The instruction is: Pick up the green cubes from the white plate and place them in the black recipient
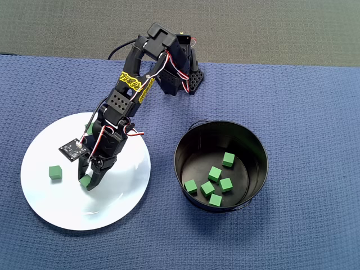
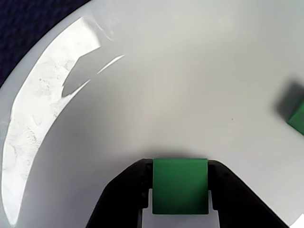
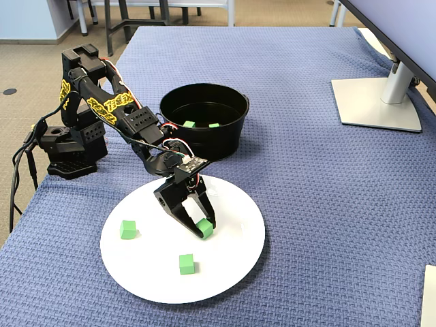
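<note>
One green cube (image 2: 180, 186), likely light and rigid, sits clamped by flat opposite faces in the claw (image 2: 180, 190), near the white plate (image 2: 190, 85) centre.

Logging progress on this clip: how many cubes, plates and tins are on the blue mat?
white plate: 1
black tin: 1
green cubes: 9 (6 in the tin, 3 on the plate, one of those in the gripper)
Total: 11

Office: monitor stand (image 3: 381, 95) (chair legs (image 3: 122, 20) behind) on clothed table (image 3: 306, 204).
</note>
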Robot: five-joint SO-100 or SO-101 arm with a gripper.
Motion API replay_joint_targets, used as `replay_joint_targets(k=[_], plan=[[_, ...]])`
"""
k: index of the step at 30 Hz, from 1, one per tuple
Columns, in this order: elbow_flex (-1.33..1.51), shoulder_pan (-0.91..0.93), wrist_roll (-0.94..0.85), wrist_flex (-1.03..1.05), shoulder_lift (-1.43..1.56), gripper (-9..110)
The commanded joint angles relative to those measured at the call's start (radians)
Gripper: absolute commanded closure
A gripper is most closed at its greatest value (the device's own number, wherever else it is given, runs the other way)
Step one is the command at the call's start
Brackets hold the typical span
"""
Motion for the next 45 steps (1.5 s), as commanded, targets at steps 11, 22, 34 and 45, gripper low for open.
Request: replay_joint_targets(k=[11, 22, 34, 45], plan=[[-0.052, 0.018, 0.064, 0.106, 0.120, 102], [-0.098, 0.029, 0.164, 0.488, 0.551, 102], [-0.163, -0.399, 0.488, 0.879, 0.905, 102], [-0.012, -0.922, 0.799, 0.954, 1.054, 102]])
